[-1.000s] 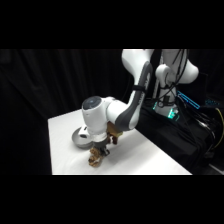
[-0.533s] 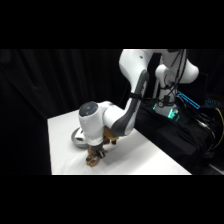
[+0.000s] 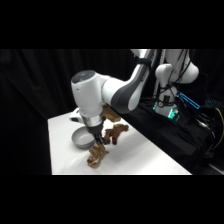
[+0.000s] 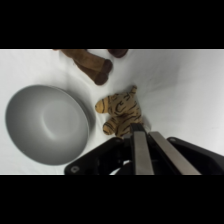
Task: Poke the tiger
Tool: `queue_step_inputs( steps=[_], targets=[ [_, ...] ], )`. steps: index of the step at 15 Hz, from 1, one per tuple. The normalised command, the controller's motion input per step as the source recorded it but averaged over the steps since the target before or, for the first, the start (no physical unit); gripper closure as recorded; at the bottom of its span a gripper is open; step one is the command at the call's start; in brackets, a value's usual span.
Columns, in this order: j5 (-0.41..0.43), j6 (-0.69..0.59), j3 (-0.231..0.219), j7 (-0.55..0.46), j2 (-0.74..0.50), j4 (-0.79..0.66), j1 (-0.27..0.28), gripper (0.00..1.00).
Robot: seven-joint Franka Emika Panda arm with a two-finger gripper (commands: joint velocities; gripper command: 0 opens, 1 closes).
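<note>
Raised clear above the tiger [image 4: 120, 114] on the white table [image 4: 190, 95] — gripper [image 4: 140, 134] with fingers drawn together, nothing held between them. Lay at three o'clock of the grey bowl [image 4: 46, 122], just beside its rim — brown toy animal [image 4: 89, 62] near, at twelve o'clock.

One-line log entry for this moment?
phase: poke | gripper: shut, tip lifted above tiger | tiger: on table beside grey bowl | brown toy animal: untouched
</note>
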Motion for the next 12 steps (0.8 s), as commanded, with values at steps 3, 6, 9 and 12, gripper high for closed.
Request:
queue_step_inputs(
  steps=[3,6,9,12],
  targets=[
    [0.177,-0.38,0.133,-0.26,-0.51,-0.16,-0.201,0.54],
    [0.167,-0.29,0.104,-0.25,-0.36,-0.1,-0.174,0.29],
    [0.149,-0.22,0.093,-0.21,-0.32,-0.11,-0.137,0.06],
    [0.049,-0.2,0.085,-0.05,-0.29,-0.1,-0.071,0.0]
  ],
)
